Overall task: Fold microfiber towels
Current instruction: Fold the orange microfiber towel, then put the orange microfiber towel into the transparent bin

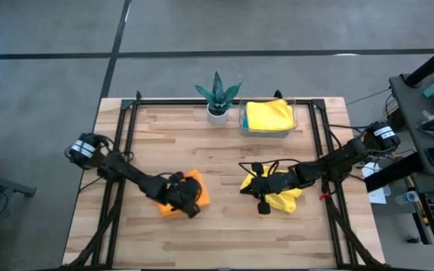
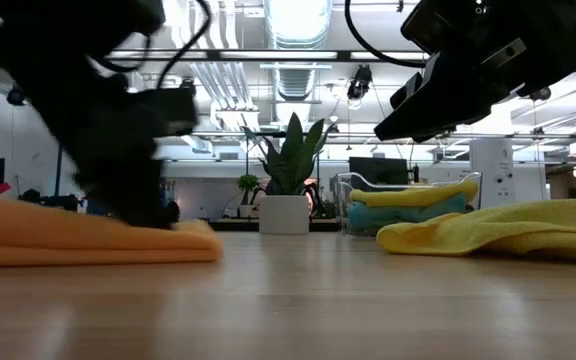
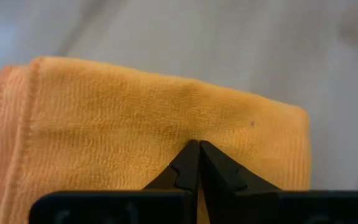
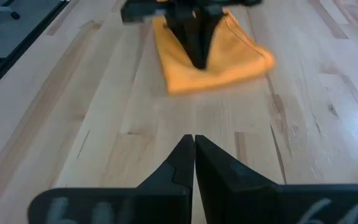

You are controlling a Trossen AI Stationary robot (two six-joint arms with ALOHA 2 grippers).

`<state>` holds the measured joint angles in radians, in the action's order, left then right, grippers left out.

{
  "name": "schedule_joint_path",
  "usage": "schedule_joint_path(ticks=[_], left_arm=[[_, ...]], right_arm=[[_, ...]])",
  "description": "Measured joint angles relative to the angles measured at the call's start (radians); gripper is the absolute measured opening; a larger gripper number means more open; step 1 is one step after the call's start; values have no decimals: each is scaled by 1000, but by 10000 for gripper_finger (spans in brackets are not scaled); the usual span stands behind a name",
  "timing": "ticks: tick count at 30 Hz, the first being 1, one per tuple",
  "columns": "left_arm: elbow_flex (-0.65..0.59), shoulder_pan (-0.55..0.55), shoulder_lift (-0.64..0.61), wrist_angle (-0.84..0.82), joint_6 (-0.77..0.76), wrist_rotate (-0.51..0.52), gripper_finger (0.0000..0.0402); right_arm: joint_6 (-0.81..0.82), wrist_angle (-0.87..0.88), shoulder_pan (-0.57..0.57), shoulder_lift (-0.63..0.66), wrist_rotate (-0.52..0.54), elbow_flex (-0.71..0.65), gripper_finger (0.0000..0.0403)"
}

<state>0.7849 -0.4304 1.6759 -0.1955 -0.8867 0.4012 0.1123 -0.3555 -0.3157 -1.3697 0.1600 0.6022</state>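
The orange towel (image 3: 154,130) lay folded flat on the table's (image 1: 224,143) left half, its hemmed edges neat, with the left gripper (image 3: 197,152) pressed down on top of it, fingers closed together with nothing between them. To the right, a yellow towel (image 1: 281,197) sat rumpled beneath the right gripper (image 4: 194,146), which hung above the table, fingers also pinched together and empty. Another yellow towel (image 1: 268,114) rested folded in the clear tray (image 1: 241,124), beside the potted plant (image 1: 218,94).

no readable text, labels, brands or numbers anywhere
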Motion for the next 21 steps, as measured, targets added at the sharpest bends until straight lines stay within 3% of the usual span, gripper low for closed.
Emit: schedule_joint_path(ticks=[5, 11, 15, 21], left_arm=[[24, 91, 67, 248, 170, 59, 0], [69, 90, 26, 243, 303, 59, 0], [72, 24, -71, 105, 287, 47, 0], [67, -115, -142, -162, 127, 8, 0]], right_arm=[[15, -2, 7, 0, 0, 0, 9], [187, 205, 63, 0, 0, 82, 9], [222, 348, 94, -30, 0, 173, 9], [302, 359, 138, -142, -9, 289, 9]])
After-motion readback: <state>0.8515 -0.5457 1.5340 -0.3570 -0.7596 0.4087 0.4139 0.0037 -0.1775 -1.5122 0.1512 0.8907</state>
